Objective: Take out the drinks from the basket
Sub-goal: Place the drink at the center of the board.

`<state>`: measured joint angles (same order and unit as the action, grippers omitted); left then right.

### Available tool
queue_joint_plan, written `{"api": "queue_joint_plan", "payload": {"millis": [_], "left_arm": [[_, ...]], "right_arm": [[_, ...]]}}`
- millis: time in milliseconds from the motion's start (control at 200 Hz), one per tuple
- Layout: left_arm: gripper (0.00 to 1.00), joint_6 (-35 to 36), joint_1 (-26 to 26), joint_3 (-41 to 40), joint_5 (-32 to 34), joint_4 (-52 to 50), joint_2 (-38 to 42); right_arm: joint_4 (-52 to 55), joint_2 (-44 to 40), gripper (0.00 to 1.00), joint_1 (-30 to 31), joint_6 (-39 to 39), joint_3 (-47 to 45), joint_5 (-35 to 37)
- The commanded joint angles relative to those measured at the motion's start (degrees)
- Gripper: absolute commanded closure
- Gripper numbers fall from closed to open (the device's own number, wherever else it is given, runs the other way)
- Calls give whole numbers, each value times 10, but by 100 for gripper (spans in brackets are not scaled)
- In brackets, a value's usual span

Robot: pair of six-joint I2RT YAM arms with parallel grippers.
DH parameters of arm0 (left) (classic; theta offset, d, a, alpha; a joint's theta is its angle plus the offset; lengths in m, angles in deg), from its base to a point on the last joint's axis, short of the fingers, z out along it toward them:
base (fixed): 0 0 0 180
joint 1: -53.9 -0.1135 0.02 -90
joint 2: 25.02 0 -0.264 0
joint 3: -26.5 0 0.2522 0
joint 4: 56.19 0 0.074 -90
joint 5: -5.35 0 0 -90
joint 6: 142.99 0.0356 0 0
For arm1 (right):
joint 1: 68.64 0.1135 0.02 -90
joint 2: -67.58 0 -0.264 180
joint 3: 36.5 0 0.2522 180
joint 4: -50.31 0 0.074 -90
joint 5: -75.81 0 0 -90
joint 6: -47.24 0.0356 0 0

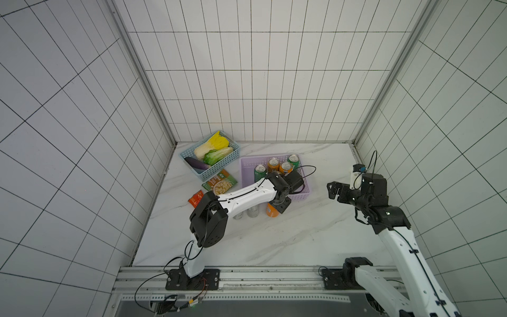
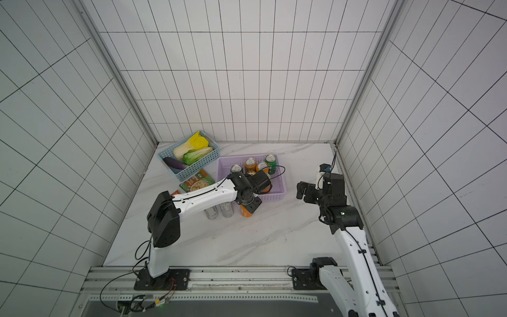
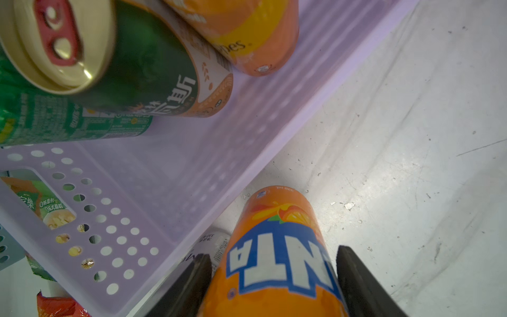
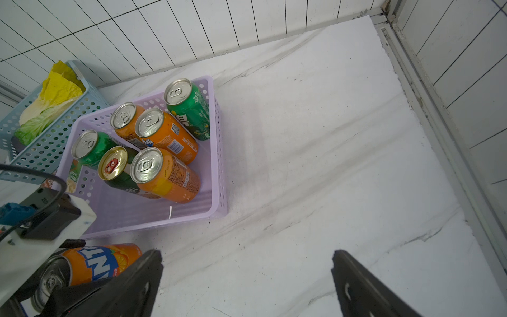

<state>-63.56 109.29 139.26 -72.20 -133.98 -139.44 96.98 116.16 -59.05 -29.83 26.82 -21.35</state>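
Top views: left gripper [image 1: 278, 207] clamped on an orange can [image 1: 271, 211], upright just near of the lilac basket [image 1: 245, 175]. Cannot tell whether it has touched down. Two silver-white cans [image 1: 251, 212] stand left of it on the table, already out. Right gripper [image 1: 332, 189] hangs right of the basket, jaws apart, empty.

Left wrist: fingers [image 3: 197, 274] press both sides of the orange can, outside the basket wall.

Right wrist: six cans [image 4: 164, 131] remain inside, bunched toward the far side.

Estimate: about a third done. Release pending, six to lift.
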Motion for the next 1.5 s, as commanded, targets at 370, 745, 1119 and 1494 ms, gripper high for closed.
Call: {"api": "queue_joint_plan", "payload": {"millis": [370,745,1119,1494], "left_arm": [[35,-12,-5,-31,5,61,2],[29,-16,-12,-40,1,68,2],[21,-9,-14,-43,-1,70,18],[15,6,-24,-28,-27,68,69]], "right_arm": [[3,-5,0,-4,8,-2,6],[3,-3,1,-4,8,-2,4],[6,2,1,-4,5,2,-4],[12,8,1,-4,3,15,-13]]}}
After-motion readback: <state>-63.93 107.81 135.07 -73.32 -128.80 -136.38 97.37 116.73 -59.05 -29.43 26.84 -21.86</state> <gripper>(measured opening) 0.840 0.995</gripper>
